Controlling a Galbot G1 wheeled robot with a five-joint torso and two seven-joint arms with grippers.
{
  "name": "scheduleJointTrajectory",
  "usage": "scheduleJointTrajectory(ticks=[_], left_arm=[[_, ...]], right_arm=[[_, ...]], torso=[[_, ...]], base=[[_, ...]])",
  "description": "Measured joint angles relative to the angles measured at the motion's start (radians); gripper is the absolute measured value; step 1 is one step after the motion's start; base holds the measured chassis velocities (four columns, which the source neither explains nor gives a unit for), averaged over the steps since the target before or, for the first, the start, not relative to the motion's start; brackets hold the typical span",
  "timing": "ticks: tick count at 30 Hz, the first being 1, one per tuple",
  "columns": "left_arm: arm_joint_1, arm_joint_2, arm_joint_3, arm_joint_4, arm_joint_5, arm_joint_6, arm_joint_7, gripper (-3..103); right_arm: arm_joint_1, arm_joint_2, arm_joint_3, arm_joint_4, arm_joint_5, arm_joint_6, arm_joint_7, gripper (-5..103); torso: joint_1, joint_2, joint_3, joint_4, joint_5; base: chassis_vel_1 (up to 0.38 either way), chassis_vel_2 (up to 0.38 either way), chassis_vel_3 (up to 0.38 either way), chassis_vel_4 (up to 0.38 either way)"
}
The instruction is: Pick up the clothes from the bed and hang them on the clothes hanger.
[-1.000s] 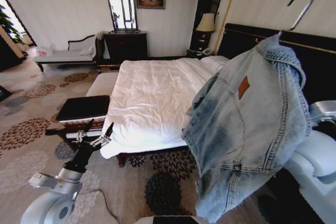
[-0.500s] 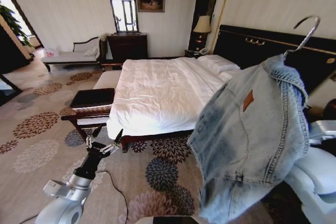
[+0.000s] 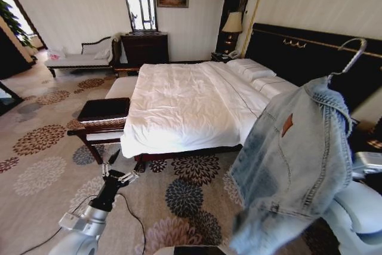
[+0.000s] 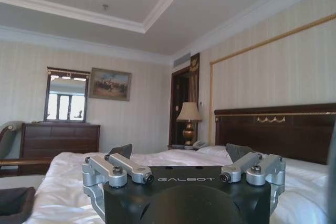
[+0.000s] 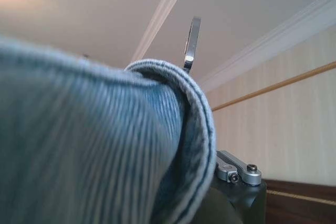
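Observation:
The clothes, a light-blue denim jacket (image 3: 292, 165), hang on the clothes hanger, whose metal hook (image 3: 355, 52) sticks up above the collar at the right of the head view. The jacket hangs in the air beside the bed (image 3: 185, 100), in front of my right arm (image 3: 358, 207). In the right wrist view the denim collar (image 5: 173, 129) and the hook (image 5: 191, 43) sit just in front of my right gripper (image 5: 239, 182), covering most of it. My left gripper (image 3: 119, 168) is open and holds nothing, raised above the mattress's height near the bed's foot corner. It also appears in its own wrist view (image 4: 181, 153).
A bench (image 3: 98, 129) with a flat black item (image 3: 104, 108) stands at the foot of the bed. Against the far wall are a dark dresser (image 3: 145, 49) with a mirror and a chaise (image 3: 77, 58). A lamp (image 3: 231, 25) stands beside the headboard. A cable (image 3: 134, 213) trails over the floral carpet.
The whole head view has shifted, so the camera has moved; more of the bed and carpet shows. The jacket still hangs from the hanger. The left gripper stays open.

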Motion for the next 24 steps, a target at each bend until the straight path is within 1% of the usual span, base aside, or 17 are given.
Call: scheduleJointTrajectory(ticks=[6,9,13,16,18,21,24], left_arm=[[-0.012,0.004,0.008,0.004,0.018,-0.009,0.000,100],[-0.019,0.010,0.012,0.012,0.030,-0.016,0.004,100],[-0.019,0.007,0.026,0.016,0.042,-0.017,0.005,100],[-0.019,0.001,0.033,0.019,0.049,-0.020,0.006,100],[-0.019,-0.006,0.040,0.020,0.052,-0.022,0.005,100],[-0.017,-0.008,0.042,0.019,0.057,-0.027,0.004,100],[-0.016,-0.007,0.043,0.017,0.062,-0.032,0.001,100]], right_arm=[[-0.026,0.014,0.017,0.000,-0.017,0.015,-0.010,19],[-0.041,0.030,0.017,-0.001,-0.028,0.020,-0.012,19],[-0.051,0.044,0.013,-0.001,-0.038,0.024,-0.014,19],[-0.055,0.056,0.008,-0.001,-0.050,0.027,-0.015,19],[-0.066,0.078,0.002,-0.001,-0.071,0.035,-0.019,19],[-0.077,0.094,-0.004,-0.001,-0.083,0.040,-0.024,19],[-0.084,0.100,-0.004,-0.001,-0.091,0.046,-0.028,19]], torso=[[0.000,0.000,0.000,-0.0003,0.0002],[0.001,0.000,0.000,0.0001,0.0001],[0.001,0.000,0.000,0.0001,0.0000],[0.001,0.000,0.000,0.0000,-0.0001],[0.001,0.000,0.000,-0.0001,0.0000],[0.001,0.000,0.000,-0.0003,0.0003],[0.001,0.000,0.000,-0.0003,0.0002]], base=[[-0.006,-0.015,-0.014,-0.001],[-0.025,-0.015,-0.021,-0.039],[-0.055,-0.032,-0.044,-0.059],[-0.078,-0.068,-0.082,-0.079],[-0.092,-0.107,-0.090,-0.082],[-0.100,-0.112,-0.100,-0.083],[-0.123,-0.125,-0.130,-0.118]])
